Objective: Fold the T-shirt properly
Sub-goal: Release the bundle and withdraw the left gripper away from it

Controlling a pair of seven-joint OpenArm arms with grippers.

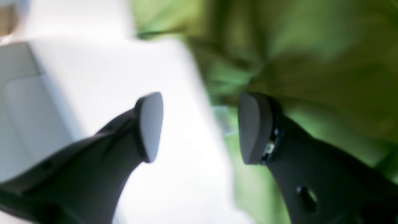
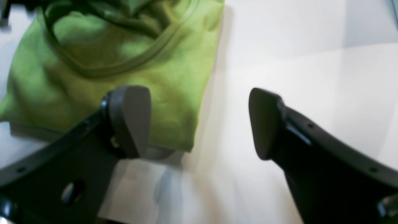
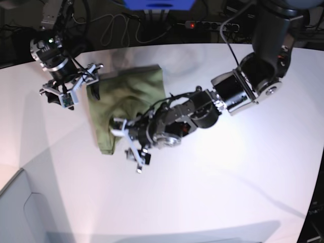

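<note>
The olive-green T-shirt [image 3: 129, 98] lies partly folded and wrinkled on the white table [image 3: 228, 177], left of centre. My left gripper [image 3: 127, 145] hovers at the shirt's near corner, open, with nothing between its fingers. The blurred left wrist view shows the left gripper [image 1: 200, 127] with the T-shirt [image 1: 311, 62] to its right. My right gripper [image 3: 81, 86] is open at the shirt's left edge. In the right wrist view one fingertip [image 2: 130, 119] of the right gripper [image 2: 199, 123] stands over the T-shirt [image 2: 108, 62] near the collar, the other over bare table [image 2: 279, 46].
The left arm's thick body [image 3: 202, 109] stretches from the upper right across the shirt's right side. Cables and a power strip [image 3: 202, 24] lie beyond the table's far edge. A grey ledge [image 3: 20, 207] sits at the lower left corner.
</note>
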